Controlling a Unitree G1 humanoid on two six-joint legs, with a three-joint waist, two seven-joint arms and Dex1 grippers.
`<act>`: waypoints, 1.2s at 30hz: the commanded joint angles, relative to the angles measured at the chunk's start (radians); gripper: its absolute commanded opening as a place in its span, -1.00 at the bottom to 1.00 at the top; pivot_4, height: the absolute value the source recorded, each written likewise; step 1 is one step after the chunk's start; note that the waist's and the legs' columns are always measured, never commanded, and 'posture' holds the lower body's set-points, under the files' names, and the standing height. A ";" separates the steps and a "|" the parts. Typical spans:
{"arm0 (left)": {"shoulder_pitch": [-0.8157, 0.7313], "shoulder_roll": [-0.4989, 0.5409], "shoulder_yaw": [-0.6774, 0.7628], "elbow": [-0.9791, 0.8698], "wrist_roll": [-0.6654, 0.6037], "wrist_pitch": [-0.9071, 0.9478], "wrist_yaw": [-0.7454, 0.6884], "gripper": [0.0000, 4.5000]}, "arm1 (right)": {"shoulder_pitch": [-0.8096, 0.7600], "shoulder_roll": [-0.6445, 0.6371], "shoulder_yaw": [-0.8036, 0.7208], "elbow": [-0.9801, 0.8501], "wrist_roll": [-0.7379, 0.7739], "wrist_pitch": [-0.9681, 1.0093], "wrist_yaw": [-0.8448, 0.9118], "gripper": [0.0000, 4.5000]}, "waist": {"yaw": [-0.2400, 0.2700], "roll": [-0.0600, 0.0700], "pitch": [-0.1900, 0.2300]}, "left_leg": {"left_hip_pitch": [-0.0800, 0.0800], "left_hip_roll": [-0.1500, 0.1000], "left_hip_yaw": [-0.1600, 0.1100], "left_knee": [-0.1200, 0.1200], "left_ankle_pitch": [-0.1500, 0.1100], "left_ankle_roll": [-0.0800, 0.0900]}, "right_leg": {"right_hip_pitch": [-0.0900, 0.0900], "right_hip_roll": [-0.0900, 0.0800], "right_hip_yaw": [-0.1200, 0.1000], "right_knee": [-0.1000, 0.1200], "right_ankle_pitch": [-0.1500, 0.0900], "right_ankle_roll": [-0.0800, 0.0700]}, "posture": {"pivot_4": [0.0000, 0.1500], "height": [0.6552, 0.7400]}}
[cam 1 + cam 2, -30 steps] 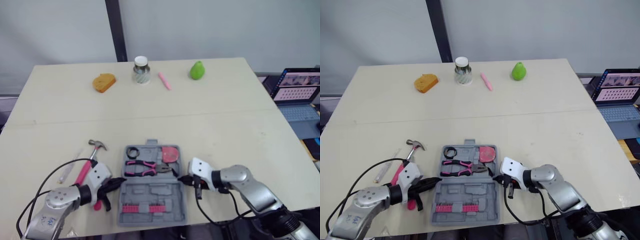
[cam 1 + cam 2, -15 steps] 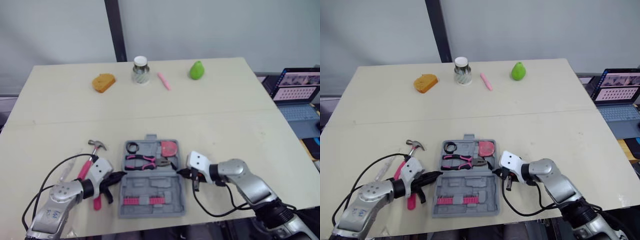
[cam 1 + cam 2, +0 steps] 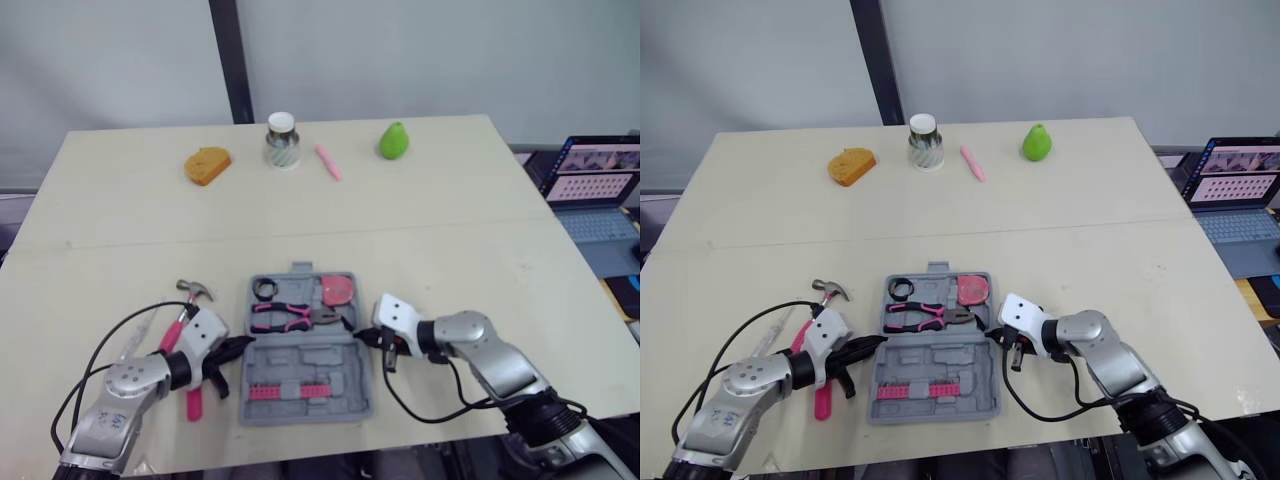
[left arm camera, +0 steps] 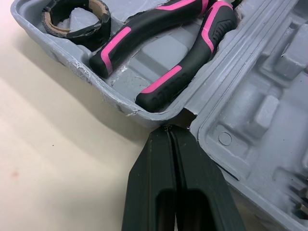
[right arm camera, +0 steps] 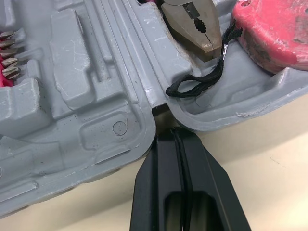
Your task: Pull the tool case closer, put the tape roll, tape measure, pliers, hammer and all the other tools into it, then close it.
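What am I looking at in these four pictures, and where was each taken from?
This is a humanoid robot with two arms, each ending in a two-fingered black gripper. The wide pictures come from cameras in its head, looking down at a table; the close-ups come from its wrists. An open grey tool case holds a tape roll, pliers and a red tape measure; a hammer lies outside it. The left gripper and right gripper, both shut and holding nothing, touch the case's opposite sides at its hinge. Far off sit some bread, a jar, a pink pen and a green pear.
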 commanded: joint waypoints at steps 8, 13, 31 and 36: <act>0.035 0.004 -0.019 -0.060 -0.001 0.000 -0.014 -0.97 | 0.025 0.006 -0.015 -0.045 0.000 -0.003 -0.009 -1.00 | 0.000 0.000 0.000 | 0.000 0.000 0.000 0.000 0.000 0.000 | 0.000 0.000 0.000 0.000 0.000 0.000 | 1.00 1.00; 0.043 0.006 -0.017 -0.070 -0.002 0.004 -0.012 -0.97 | 0.038 0.003 -0.013 -0.062 0.001 0.005 -0.002 -1.00 | 0.000 0.000 0.000 | 0.000 0.000 0.000 0.000 0.000 0.000 | 0.000 0.000 0.000 0.000 0.000 0.000 | 1.00 1.00; 0.066 0.005 -0.013 -0.079 0.002 -0.003 -0.009 -0.97 | 0.050 0.016 -0.023 -0.070 -0.013 0.010 -0.013 -1.00 | 0.000 0.000 0.000 | 0.000 0.000 0.000 0.000 0.000 0.000 | 0.000 0.000 0.000 0.000 0.000 0.000 | 1.00 1.00; 0.060 0.003 -0.013 -0.075 0.002 -0.005 -0.007 -0.97 | 0.051 0.018 -0.021 -0.072 -0.015 0.010 -0.007 -1.00 | 0.000 0.000 0.000 | 0.000 0.000 0.000 0.000 0.000 0.000 | 0.000 0.000 0.000 0.000 0.000 0.000 | 1.00 1.00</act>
